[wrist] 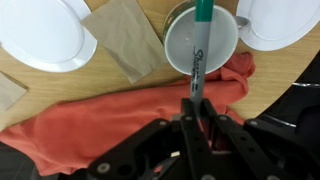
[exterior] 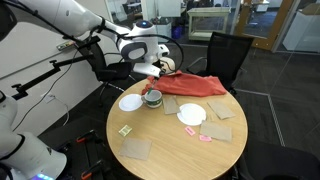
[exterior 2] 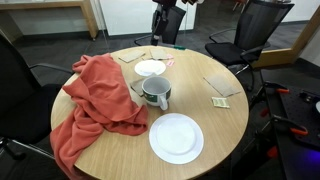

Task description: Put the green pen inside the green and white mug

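Observation:
In the wrist view my gripper (wrist: 192, 105) is shut on the green pen (wrist: 198, 55). The pen points away from the jaws, and its green end lies over the open top of the green and white mug (wrist: 225, 45). The mug stands upright on the round wooden table (exterior: 170, 150), next to the red cloth, and shows in both exterior views (exterior: 152, 97) (exterior 2: 155, 93). In an exterior view the gripper (exterior: 152, 72) hangs a little above the mug. Whether the pen tip is inside the rim or above it cannot be told.
A crumpled red cloth (exterior 2: 95, 95) (wrist: 100, 125) lies beside the mug. Two white plates (exterior 2: 176, 138) (exterior 2: 150, 68) flank the mug. Brown paper squares (exterior: 135, 148) (wrist: 125, 40) and small packets (exterior 2: 219, 101) lie on the table. Black office chairs (exterior: 228, 55) stand around it.

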Robot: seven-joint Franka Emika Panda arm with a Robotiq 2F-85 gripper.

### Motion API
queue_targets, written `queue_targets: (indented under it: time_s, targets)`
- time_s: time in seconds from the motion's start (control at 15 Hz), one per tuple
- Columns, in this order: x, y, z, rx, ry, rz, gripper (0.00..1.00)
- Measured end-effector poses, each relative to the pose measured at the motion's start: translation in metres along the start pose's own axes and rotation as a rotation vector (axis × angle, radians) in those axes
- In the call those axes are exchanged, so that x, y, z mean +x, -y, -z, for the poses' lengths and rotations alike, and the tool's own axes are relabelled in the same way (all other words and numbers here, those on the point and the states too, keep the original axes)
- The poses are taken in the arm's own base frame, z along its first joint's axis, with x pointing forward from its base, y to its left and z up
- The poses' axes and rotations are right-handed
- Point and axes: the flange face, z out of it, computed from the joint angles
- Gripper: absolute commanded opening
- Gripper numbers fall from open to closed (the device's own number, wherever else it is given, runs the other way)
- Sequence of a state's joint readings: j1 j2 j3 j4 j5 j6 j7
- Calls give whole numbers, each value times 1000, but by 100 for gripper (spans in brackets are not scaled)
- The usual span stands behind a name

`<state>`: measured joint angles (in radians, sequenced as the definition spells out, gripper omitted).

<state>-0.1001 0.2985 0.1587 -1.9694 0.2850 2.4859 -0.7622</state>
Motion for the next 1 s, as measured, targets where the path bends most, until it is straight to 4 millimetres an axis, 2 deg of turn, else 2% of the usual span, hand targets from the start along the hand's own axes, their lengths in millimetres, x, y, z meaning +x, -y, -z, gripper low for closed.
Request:
queue_targets:
  time_s: [0.47,1.0]
  targets:
    - [-6,-6,-6,192,-164,290,3]
    - [-17,-1,-19,456,-268,573,3]
